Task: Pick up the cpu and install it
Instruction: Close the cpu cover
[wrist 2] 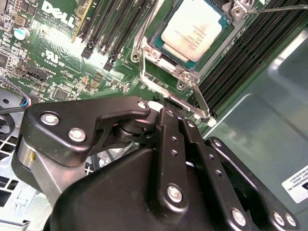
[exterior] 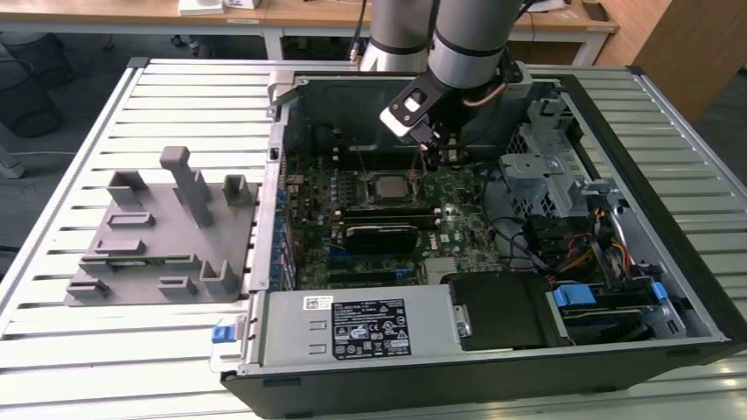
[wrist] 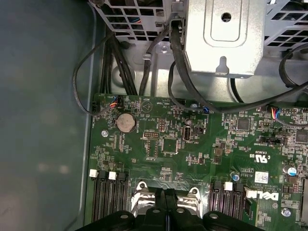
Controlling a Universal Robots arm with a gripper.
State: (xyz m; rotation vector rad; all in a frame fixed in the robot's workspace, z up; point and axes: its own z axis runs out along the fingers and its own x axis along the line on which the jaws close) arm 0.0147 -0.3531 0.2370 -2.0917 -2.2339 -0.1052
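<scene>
The cpu (wrist 2: 195, 29) lies flat in the motherboard socket (wrist 2: 142, 54), metal top up, and is judged to be seated there. The end effector (wrist 2: 168, 111) is closed finger against finger and grips nothing. Its tips are at the socket frame's edge, probably to press there. Its own body hides the actual contact. Whether the frame is latched cannot be told.

Cpu (wrist 2: 195, 29) open above; socket frame (wrist 2: 179, 73), memory slots (wrist 2: 240, 57) crowd sides.
</scene>
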